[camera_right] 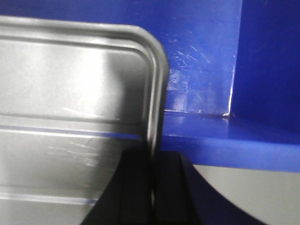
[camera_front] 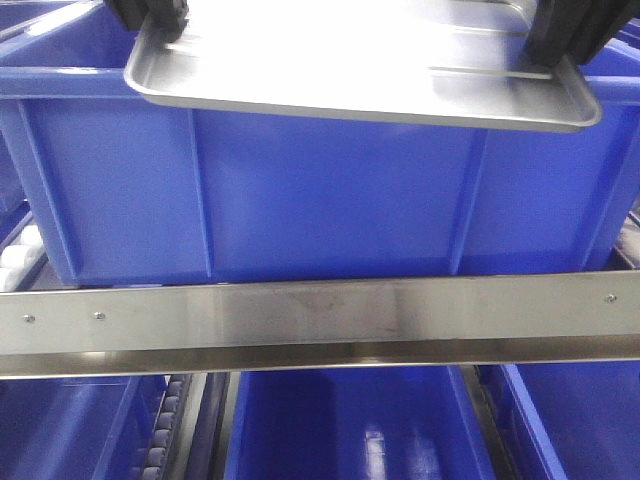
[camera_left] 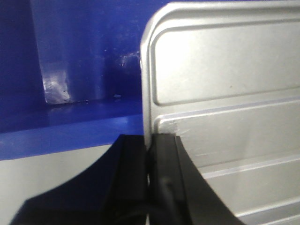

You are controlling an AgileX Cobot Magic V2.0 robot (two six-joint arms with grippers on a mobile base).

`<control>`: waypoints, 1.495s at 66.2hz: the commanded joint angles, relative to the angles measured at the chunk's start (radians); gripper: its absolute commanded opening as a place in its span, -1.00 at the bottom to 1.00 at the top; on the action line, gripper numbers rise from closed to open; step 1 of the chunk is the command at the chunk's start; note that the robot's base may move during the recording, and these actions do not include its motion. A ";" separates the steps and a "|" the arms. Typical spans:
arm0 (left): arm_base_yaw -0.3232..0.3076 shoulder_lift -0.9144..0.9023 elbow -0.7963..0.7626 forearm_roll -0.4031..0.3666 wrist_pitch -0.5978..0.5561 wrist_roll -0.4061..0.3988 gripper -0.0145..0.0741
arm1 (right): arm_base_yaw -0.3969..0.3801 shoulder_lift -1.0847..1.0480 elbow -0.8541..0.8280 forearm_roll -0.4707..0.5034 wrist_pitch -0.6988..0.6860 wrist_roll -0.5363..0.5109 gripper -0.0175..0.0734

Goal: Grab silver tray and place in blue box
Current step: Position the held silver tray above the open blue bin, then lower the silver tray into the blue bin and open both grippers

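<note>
Hanging over the open top of the large, deep, ribbed blue box point(camera_front: 330, 190) of bright plastic, the shallow, round-cornered, shiny silver tray point(camera_front: 340, 70) of metal sits roughly level at about the height of the box's rim. It is carried by its two short ends. The black left end effector point(camera_front: 160, 20) is clamped on the tray's left rim, and its wrist view shows both fingers closed tight on the rolled edge point(camera_left: 150, 140). The black right end effector point(camera_front: 565, 35) is clamped on the right rim in the same way point(camera_right: 152, 157). Both wrist views show the box's inner walls and floor beyond the tray's corners. A long brushed-steel rail point(camera_front: 320, 310) crosses in front of the box, with more blue plastic crates point(camera_front: 350, 420) on the level below.
</note>
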 commanded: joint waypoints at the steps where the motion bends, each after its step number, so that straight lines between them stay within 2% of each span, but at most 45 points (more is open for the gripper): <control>1: 0.000 -0.041 -0.028 0.041 0.001 0.008 -0.89 | -0.004 -0.032 -0.034 -0.057 -0.035 -0.013 -0.49; 24: 0.000 -0.041 -0.028 0.062 -0.023 0.008 -0.89 | -0.004 -0.033 -0.053 -0.056 0.005 -0.018 -0.49; 36: 0.004 -0.041 -0.078 0.117 -0.046 0.050 -0.89 | -0.004 -0.033 -0.193 -0.056 0.094 -0.019 -0.49; 42: 0.028 -0.041 -0.138 0.113 -0.058 0.104 -0.89 | -0.004 -0.033 -0.268 -0.056 0.111 -0.019 -0.49; 49: 0.071 -0.028 -0.209 0.092 -0.058 0.131 -0.89 | -0.004 -0.032 -0.339 -0.057 0.102 -0.026 -0.49; 59: 0.141 0.031 -0.299 0.036 -0.072 0.200 -0.89 | -0.004 -0.001 -0.391 -0.059 0.014 -0.063 -0.49; 67: 0.174 0.092 -0.318 0.024 -0.142 0.204 -0.89 | -0.004 0.055 -0.415 -0.079 -0.025 -0.065 -0.49; 76: 0.188 0.180 -0.318 0.026 -0.242 0.204 -0.89 | -0.012 0.142 -0.422 -0.152 -0.059 -0.065 -0.49; 99: 0.213 0.371 -0.318 0.027 -0.373 0.203 -0.89 | -0.116 0.349 -0.422 -0.150 -0.101 -0.065 -0.49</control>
